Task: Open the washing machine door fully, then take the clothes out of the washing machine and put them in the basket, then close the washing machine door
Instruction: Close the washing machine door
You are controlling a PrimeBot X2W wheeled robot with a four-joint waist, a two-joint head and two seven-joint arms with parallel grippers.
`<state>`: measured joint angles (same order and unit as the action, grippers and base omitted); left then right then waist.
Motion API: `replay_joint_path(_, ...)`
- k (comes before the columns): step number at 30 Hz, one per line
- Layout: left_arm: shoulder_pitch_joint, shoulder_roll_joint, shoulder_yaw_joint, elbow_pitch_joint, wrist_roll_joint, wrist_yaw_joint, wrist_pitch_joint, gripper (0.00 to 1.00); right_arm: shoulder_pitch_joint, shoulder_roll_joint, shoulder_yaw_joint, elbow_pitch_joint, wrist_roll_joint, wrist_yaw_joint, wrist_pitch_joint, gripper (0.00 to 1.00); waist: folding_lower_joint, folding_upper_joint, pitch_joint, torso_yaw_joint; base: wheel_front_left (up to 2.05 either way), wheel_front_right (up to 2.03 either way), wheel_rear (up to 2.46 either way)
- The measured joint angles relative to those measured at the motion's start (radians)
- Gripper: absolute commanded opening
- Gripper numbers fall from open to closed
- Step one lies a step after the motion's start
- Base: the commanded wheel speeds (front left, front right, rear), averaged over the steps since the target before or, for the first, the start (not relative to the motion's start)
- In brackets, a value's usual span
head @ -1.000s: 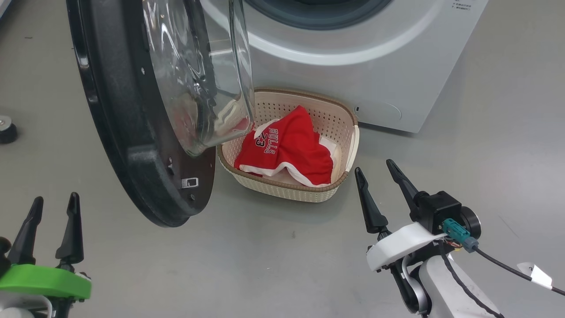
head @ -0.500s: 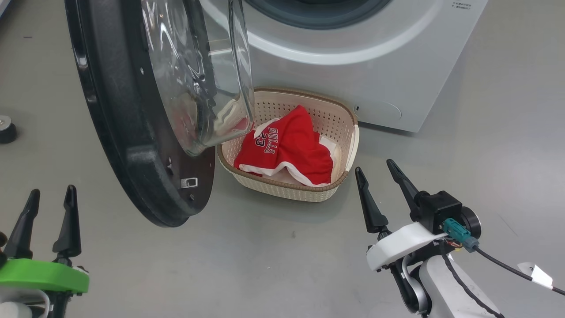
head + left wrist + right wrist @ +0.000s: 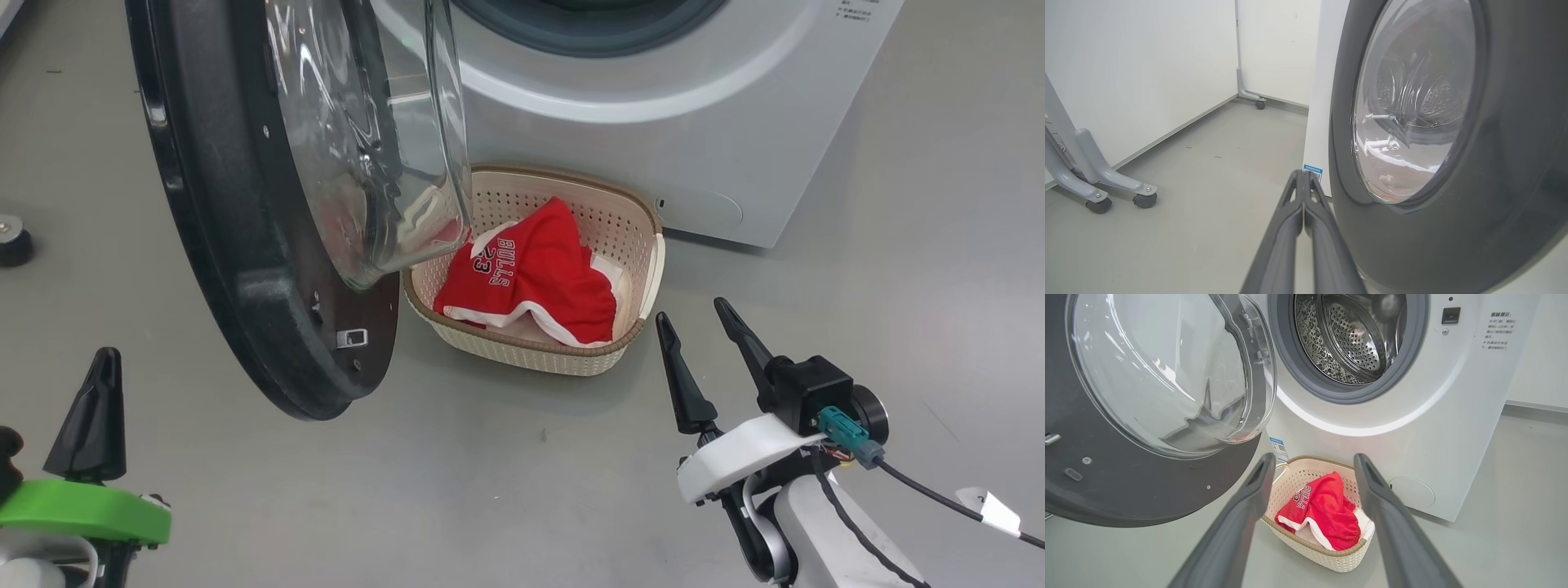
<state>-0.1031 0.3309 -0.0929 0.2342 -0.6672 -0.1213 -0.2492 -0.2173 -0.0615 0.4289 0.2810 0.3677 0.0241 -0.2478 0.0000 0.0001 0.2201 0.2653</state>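
Grey floor (image 3: 506,457) runs under everything. Far left, my left tool (image 3: 104,359) is pinched fully shut on nothing, near the outer face of the washing machine door (image 3: 220,245); I judge a blunt point suits pushing it closed. The door stands wide, overhanging the basket (image 3: 649,245), set close before the washing machine (image 3: 653,122) for a short drop. A red BULLS jersey (image 3: 531,278) lies inside it; the drum (image 3: 1355,335) looks empty. My right tool (image 3: 691,309) hangs spread wide, empty, clear of the door's swing.
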Motion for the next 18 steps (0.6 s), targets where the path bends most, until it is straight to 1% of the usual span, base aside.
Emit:
replay_joint_path(6, -0.001, 0.008, 0.003, -0.003, -0.009, -0.004, 0.0, 0.0, 0.001, 0.0, 0.005, 0.001, 0.0, 0.0, 0.0, 1.0, 0.0, 0.0, -0.004, 0.002, 0.0, 0.0, 0.0)
replay_joint_path(11, -0.02, -0.003, -0.002, -0.016, -0.128, -0.007, 0.0, 0.0, 0.002, 0.0, 0.01, 0.001, 0.002, 0.0, 0.0, 1.0, 0.0, 0.0, -0.005, 0.002, 0.0, 0.0, 0.0)
replay_joint_path(15, -0.027, -0.022, -0.002, -0.023, -0.278, -0.007, 0.013, 0.0, 0.002, 0.0, 0.015, 0.001, 0.002, 0.0, 0.0, 1.0, 0.0, 0.0, -0.006, 0.001, 0.0, 0.0, 0.0)
replay_joint_path(16, -0.033, -0.034, 0.004, -0.026, -0.328, -0.007, 0.027, 0.0, 0.002, 0.0, 0.016, 0.001, 0.003, 0.0, 0.0, 1.0, 0.0, 0.0, -0.005, 0.0, 0.0, 0.0, 0.0)
replay_joint_path(18, -0.048, -0.071, 0.022, -0.041, -0.47, -0.007, 0.069, 0.0, 0.002, 0.0, 0.017, 0.001, 0.009, 0.0, 0.0, 1.0, 0.0, 0.0, -0.005, -0.001, 0.0, 0.0, 0.0)
